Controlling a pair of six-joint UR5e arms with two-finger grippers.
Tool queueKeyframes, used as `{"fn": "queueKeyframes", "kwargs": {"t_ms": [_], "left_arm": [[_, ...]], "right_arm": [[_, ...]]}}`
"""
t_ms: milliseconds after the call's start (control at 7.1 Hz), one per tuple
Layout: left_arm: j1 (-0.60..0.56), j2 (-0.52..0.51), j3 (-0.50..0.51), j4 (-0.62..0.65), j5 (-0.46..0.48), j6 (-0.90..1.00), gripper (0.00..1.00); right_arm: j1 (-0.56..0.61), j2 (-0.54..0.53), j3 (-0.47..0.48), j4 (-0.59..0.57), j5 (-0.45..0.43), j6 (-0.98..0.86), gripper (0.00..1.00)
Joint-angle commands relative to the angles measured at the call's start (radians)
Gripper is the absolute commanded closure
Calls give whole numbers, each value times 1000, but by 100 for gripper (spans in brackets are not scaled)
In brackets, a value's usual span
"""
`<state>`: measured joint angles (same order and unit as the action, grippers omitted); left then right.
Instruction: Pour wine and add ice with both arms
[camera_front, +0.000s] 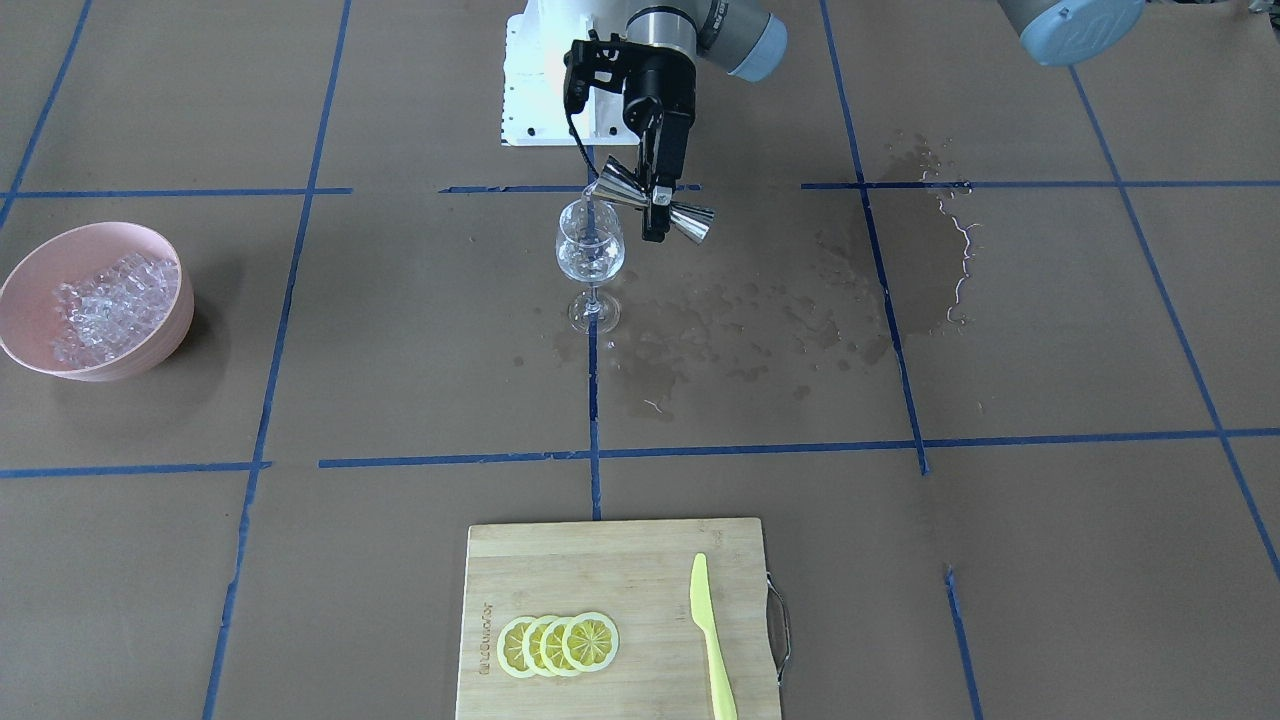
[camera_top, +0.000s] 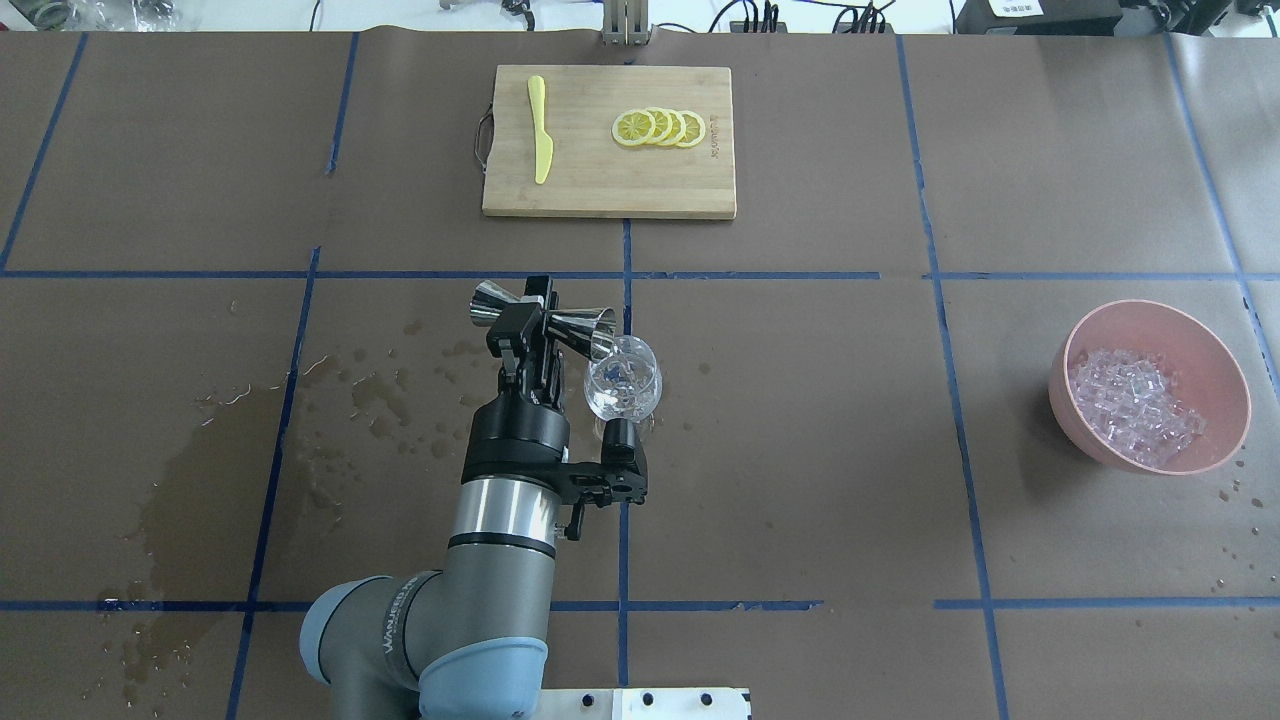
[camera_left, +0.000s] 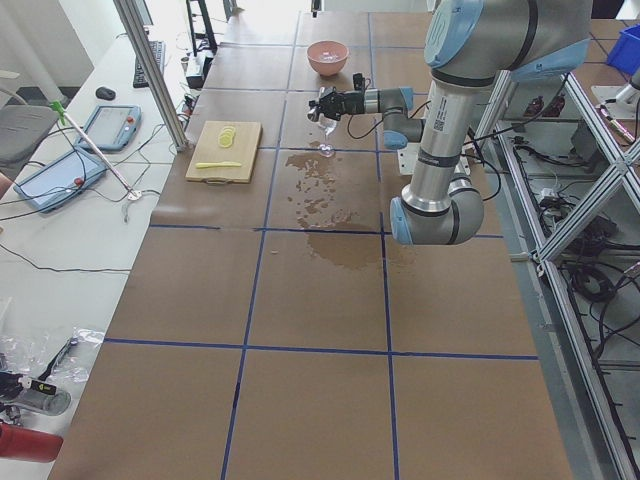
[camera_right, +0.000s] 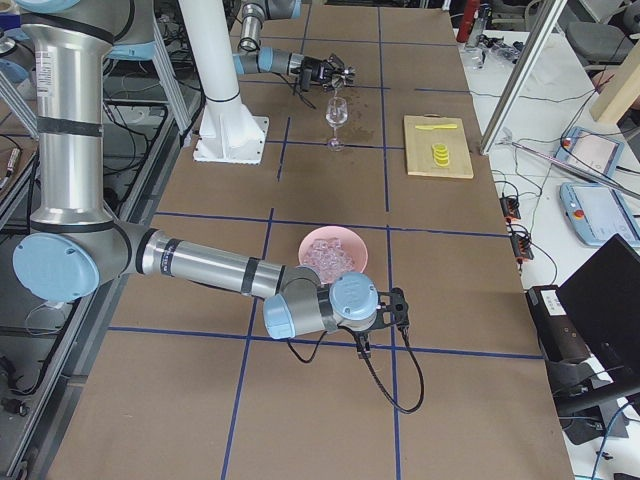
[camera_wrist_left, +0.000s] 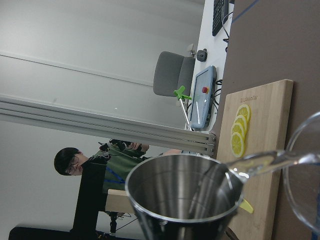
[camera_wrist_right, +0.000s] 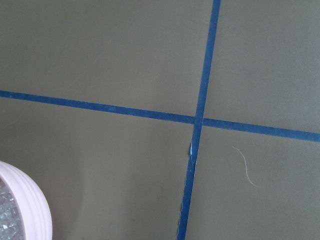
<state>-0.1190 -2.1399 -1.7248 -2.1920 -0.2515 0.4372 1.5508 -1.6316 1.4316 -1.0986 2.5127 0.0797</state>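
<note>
My left gripper (camera_front: 657, 205) is shut on the waist of a steel double-cone jigger (camera_front: 625, 187) and holds it tipped sideways over a clear wine glass (camera_front: 590, 255) standing mid-table. A thin clear stream of wine (camera_front: 590, 203) runs from the jigger's lip into the glass; in the left wrist view it leaves the jigger (camera_wrist_left: 185, 195) towards the glass rim (camera_wrist_left: 305, 190). A little clear liquid lies in the bowl (camera_top: 622, 385). The ice (camera_top: 1135, 405) fills a pink bowl (camera_top: 1230, 395). My right gripper (camera_right: 397, 308) hangs near that bowl (camera_right: 330, 240); I cannot tell whether it is open.
A bamboo cutting board (camera_top: 600, 180) at the far edge carries lemon slices (camera_top: 660, 127) and a yellow plastic knife (camera_top: 541, 140). Dark wet stains (camera_front: 760, 320) spread over the brown paper beside the glass. The white robot base (camera_front: 530, 90) stands behind the glass.
</note>
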Motion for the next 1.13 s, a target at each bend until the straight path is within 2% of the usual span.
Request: {"fn": "queueKeyframes", "kwargs": {"t_ms": [0,282,564,704,845,986], "left_arm": [[-1,-3,-1,0,47,125,100],[4,-8,14,0,57,198,100],[4,-49,34,-2,92,348,100],[2,-51,39,-2,94,354,100],[-1,-45,30,-21,94,351,100],[-7,-35,21,-102,94,354,100]], "right_arm": [[0,1,-3,-1,0,0,0],[0,1,-11,-3,0,0,0],[0,1,-26,-1,2,-1,0],[-2,1,-30,-1,2,-1,0],[-2,2,-30,-1,2,-1,0],[-2,21,-40,-1,0,-1,0]]}}
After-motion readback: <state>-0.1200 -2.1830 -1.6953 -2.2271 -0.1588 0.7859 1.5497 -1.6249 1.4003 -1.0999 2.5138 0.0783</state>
